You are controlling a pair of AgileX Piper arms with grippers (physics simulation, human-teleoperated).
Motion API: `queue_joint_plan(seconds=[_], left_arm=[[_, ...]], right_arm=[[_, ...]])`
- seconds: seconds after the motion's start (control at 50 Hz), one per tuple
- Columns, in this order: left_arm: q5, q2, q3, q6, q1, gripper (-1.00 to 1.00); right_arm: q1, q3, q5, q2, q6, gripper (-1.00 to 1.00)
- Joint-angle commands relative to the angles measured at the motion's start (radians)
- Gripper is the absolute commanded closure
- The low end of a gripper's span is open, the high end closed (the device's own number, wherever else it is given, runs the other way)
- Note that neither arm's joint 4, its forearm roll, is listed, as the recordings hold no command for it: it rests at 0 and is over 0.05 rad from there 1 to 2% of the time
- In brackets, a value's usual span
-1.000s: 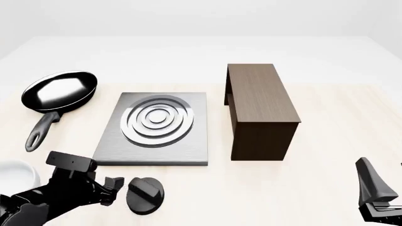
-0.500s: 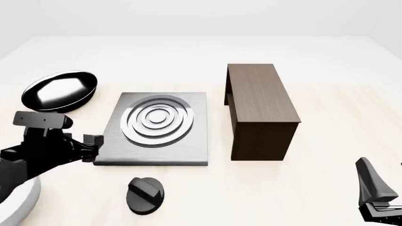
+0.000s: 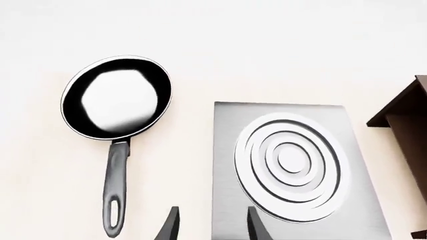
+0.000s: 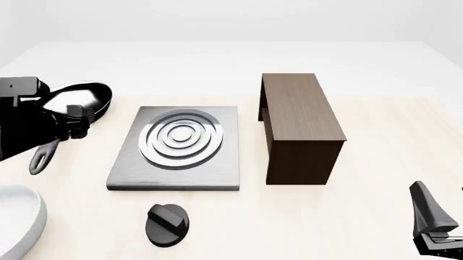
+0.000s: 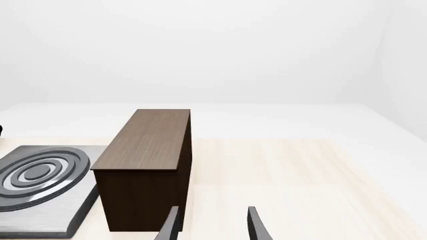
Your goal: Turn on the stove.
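The stove (image 4: 175,146) is a flat brushed-steel slab with concentric silver rings at the table's middle. It also shows in the left wrist view (image 3: 293,165) and the right wrist view (image 5: 40,175). Its small black oval knob (image 4: 167,223) lies apart on the table, in front of the slab's near edge. My left gripper (image 4: 81,120) hangs open and empty above the pan's handle, left of the stove and far from the knob; its fingers (image 3: 171,226) stand apart. My right gripper (image 4: 430,216) is open and empty at the near right corner, its fingers (image 5: 256,225) apart.
A black frying pan (image 4: 83,97) lies at the far left, partly hidden by my left arm; it shows whole in the left wrist view (image 3: 117,97). A tall dark-brown wooden box (image 4: 300,124) stands right of the stove. A white bowl's rim (image 4: 21,227) shows at the near left.
My left arm has risen from beside the knob and swung back and to the left, over the pan's handle. The knob, stove and right arm have not moved.
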Motion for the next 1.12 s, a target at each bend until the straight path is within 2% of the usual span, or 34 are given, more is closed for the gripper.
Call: queue_joint_plan(seconds=[0.02, 0.26, 0.6, 0.74, 0.8, 0.96, 1.12], left_arm=[[0.008, -0.004, -0.081, 0.018, 0.084, -1.0], [0.043, 0.0, -0.146, -0.018, 0.11, -1.0], [0.053, 0.006, -0.162, -0.036, 0.114, -1.0], [0.068, -0.006, -0.168, -0.057, 0.092, -1.0], [0.104, -0.035, -0.167, -0.087, 0.043, -1.0], [0.185, -0.117, -0.202, -0.11, -0.006, -1.0], [0.201, -0.134, -0.194, -0.121, -0.018, -1.0]], right_arm=[[0.0, 0.0, 0.0, 0.0, 0.0, -1.0], [0.0, 0.0, 0.0, 0.0, 0.0, -1.0], [0.0, 0.0, 0.0, 0.0, 0.0, -1.0], [0.001, 0.0, -0.001, -0.002, -0.001, -1.0], [0.001, 0.0, -0.001, -0.002, 0.0, -1.0], [0.001, 0.0, -0.001, -0.002, -0.001, -1.0], [0.001, 0.0, -0.001, -0.002, 0.0, -1.0]])
